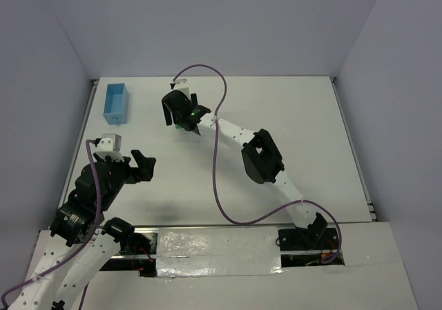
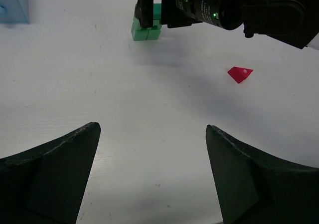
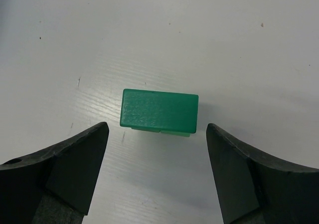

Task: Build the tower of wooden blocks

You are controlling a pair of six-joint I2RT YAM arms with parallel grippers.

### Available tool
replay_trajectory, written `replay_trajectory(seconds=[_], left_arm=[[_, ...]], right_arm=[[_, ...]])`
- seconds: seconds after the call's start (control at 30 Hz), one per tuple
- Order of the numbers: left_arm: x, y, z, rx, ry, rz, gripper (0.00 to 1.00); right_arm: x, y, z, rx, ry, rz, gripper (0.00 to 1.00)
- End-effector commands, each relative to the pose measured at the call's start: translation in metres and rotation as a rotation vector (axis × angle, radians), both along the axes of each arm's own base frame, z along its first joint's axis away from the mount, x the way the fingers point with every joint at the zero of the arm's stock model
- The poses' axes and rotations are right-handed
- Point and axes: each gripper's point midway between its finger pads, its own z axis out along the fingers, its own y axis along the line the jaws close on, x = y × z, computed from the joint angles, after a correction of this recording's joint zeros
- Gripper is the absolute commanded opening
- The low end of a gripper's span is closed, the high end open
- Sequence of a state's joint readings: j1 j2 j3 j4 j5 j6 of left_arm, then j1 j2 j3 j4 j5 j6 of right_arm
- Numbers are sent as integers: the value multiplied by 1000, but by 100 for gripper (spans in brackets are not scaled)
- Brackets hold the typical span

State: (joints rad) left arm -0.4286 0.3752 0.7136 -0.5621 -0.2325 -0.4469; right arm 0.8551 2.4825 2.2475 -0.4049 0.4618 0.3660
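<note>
Nearest, left gripper (image 2: 153, 129), jaws spread wide, gripping nothing, high over the white counter (image 2: 149, 109). Farther out, green blocks (image 2: 147, 30) stacked on the counter under the right gripper (image 1: 183, 115); jaws there spread too, one each side of the top block, clear of both faces. Red roof piece (image 2: 240, 74) lying alone, right of the stack in the left wrist view. Light blue box (image 1: 115, 104) at far left.

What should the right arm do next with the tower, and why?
Probably close the right gripper on the top green block: its jaws stand open, clear of the green blocks, which already sit stacked, and the red roof piece lies apart on the table, not yet placed.
</note>
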Motion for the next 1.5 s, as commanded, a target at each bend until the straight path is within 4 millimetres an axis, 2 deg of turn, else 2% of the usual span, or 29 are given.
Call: replay_trajectory(seconds=[0.0,0.07,0.1,0.13,0.17,0.2,0.23,0.27,0.3,0.33,0.37,0.4,0.43,0.47,0.5,0.53,0.6,0.63,0.7,0.73,0.83,0.93,0.97,1.13,1.4,1.47], left_arm=[[1,2,12,-12,-41,9,100],[0,2,13,-12,-41,9,100],[0,3,14,-14,-44,14,99],[0,3,13,-13,-44,16,100],[-1,3,14,-16,-47,15,100],[-1,4,13,-14,-46,20,100],[-1,4,14,-15,-47,21,99],[-1,5,14,-16,-47,24,100],[-1,6,14,-16,-45,31,99],[-1,7,14,-15,-44,41,100],[0,8,12,-11,-38,46,99],[0,9,12,-11,-34,51,99],[0,9,12,-11,-32,53,100],[1,9,10,-7,-26,56,100],[2,9,8,-5,-19,61,99],[3,8,9,-5,-19,60,99],[9,5,5,3,10,57,99],[14,-2,-5,19,67,40,100],[19,-14,-12,4,122,7,100],[25,-23,-25,13,176,-17,99],[32,-43,-41,-31,243,-70,100],[30,-58,-43,-91,244,-129,100],[28,-60,-44,-99,245,-140,100],[19,-55,-45,-80,249,-141,100],[13,-61,-47,-89,259,-191,100],[12,-65,-50,-86,271,-212,100]], right_arm=[[-2,-5,69,70,-88,-31,87],[-5,-12,70,67,-80,-44,91],[-8,-16,85,85,-92,-48,92],[-11,-20,88,92,-93,-52,93],[-17,-24,77,80,-75,-49,100],[-23,-31,95,115,-88,-57,100],[-31,-40,78,88,-58,-62,100],[-34,-45,83,106,-61,-69,100],[-42,-53,104,151,-73,-82,100],[-53,-65,82,129,-33,-87,100],[-57,-75,83,140,-22,-98,100],[-62,-89,98,188,-22,-123,100],[-72,-105,73,158,28,-137,100],[-80,-114,68,163,66,-135,100],[-82,-131,72,178,80,-157,100],[-95,-149,49,143,148,-199,100],[-101,-179,52,143,160,-273,100],[-112,-192,35,116,185,-287,100],[-116,-206,38,128,177,-285,100],[-114,-218,30,103,190,-277,100],[-112,-232,13,18,234,-298,100],[-107,-235,-12,-46,288,-244,97],[-107,-237,-24,-83,308,-236,96],[-95,-236,-48,-126,330,-207,94],[-78,-232,-59,-151,329,-127,93],[-74,-224,-61,-150,331,-61,92]])
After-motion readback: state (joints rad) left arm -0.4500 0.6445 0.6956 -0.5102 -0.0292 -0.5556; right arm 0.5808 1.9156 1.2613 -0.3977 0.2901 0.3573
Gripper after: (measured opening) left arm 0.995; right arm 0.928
